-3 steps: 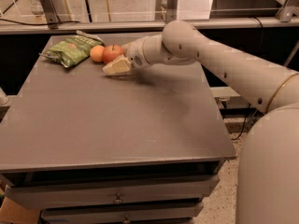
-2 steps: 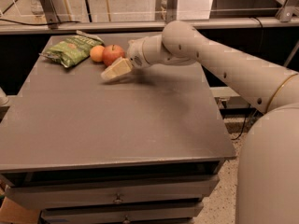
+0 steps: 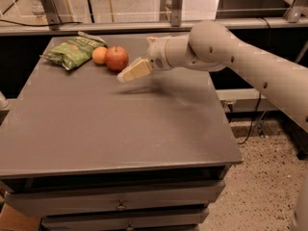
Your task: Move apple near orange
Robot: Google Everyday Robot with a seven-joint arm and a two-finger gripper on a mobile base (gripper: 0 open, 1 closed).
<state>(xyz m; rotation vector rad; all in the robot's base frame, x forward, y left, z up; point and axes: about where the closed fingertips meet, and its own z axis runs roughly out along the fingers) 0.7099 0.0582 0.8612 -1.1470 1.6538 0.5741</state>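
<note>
The round red apple is sitting on the grey table, touching the small smooth orange beside a green snack bag, so the job is looking done. The robot's cream gripper is hovering just right of the apple, carrying nothing; it is spread wide open.

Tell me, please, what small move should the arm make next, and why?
Probably draw the gripper back, away from the apple. The apple already sits on the table right beside the orange, and the gripper hangs close by, not holding it.
</note>
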